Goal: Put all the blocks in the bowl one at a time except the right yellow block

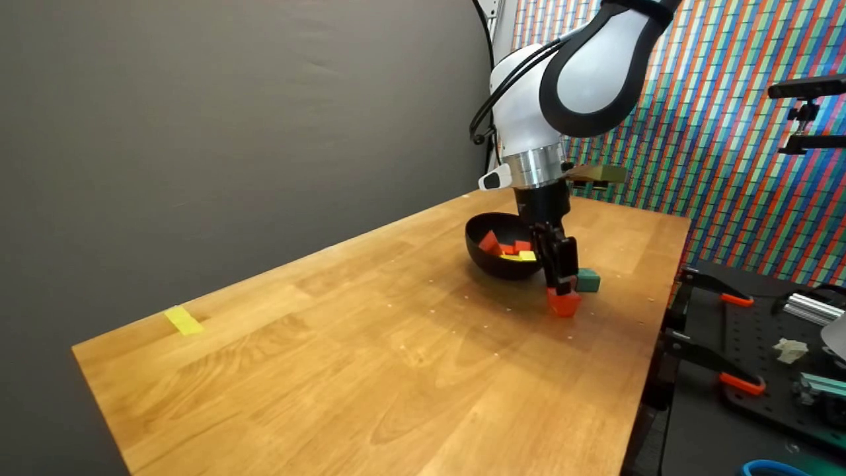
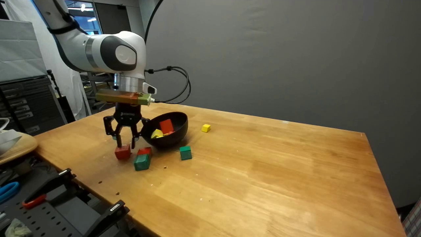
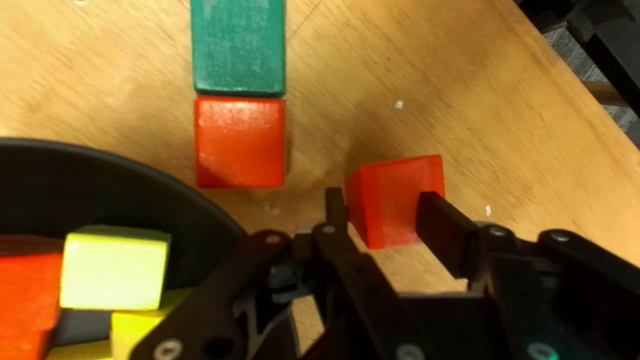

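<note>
The black bowl (image 2: 180,129) holds several red and yellow blocks; it also shows in the wrist view (image 3: 165,186). My gripper (image 2: 126,145) points down beside the bowl at a red block (image 2: 122,152). In the wrist view my gripper (image 3: 383,196) has its fingers apart, with that red block (image 3: 387,202) partly between them; the right finger covers part of it and no firm grip shows. A second red block (image 3: 240,142) touches a green block (image 3: 239,47). Another green block (image 2: 185,153) and a yellow block (image 2: 206,128) stand on the table near the bowl.
A yellow tape strip (image 1: 184,320) lies on the wooden table (image 1: 370,396). A grey wall (image 2: 283,65) runs along the table's back. Black clamps (image 1: 714,363) and tools lie on a lower dark surface beside the table edge. A round wooden board (image 2: 19,148) stands at the left.
</note>
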